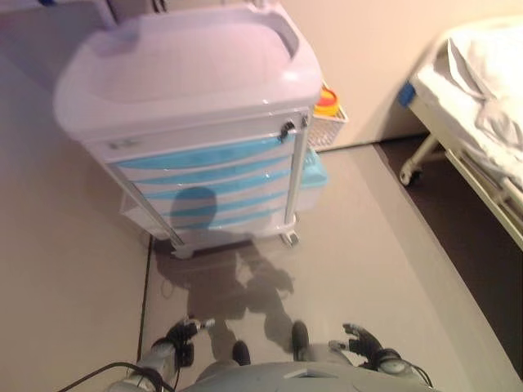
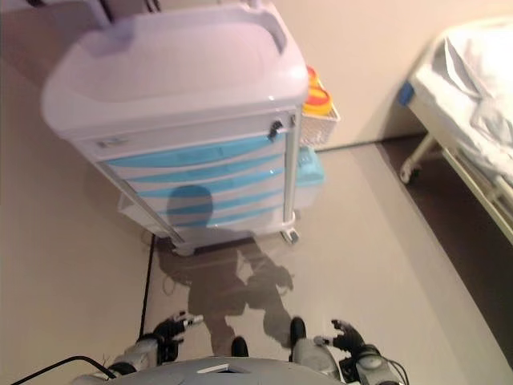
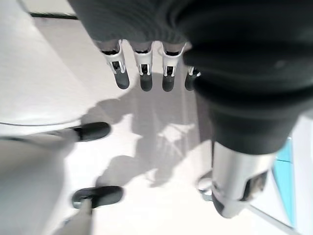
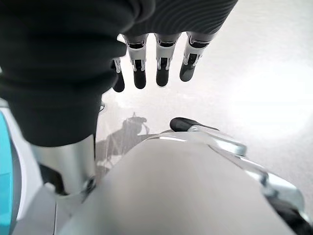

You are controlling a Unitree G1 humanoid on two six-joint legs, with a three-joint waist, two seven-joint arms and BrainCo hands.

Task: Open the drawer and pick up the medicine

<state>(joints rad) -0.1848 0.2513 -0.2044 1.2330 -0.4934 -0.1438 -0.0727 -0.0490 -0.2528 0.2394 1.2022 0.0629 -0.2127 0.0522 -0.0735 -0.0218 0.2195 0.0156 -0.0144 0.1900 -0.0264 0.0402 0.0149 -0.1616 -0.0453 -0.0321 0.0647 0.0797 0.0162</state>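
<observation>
A white medical cart (image 1: pixel 188 73) with several light-blue drawers (image 1: pixel 208 175) stands ahead on the floor, all drawers closed. No medicine shows. My left hand (image 1: pixel 186 331) hangs low at the lower left, far from the cart, fingers (image 3: pixel 142 73) relaxed and empty. My right hand (image 1: pixel 364 339) hangs low at the lower right, fingers (image 4: pixel 164 63) relaxed and empty.
A white wire basket (image 1: pixel 331 126) with a yellow and orange container (image 1: pixel 326 101) hangs on the cart's right side. A light-blue bin (image 1: pixel 313 175) sits below it. A hospital bed (image 1: pixel 482 114) stands at the right. A wall runs behind.
</observation>
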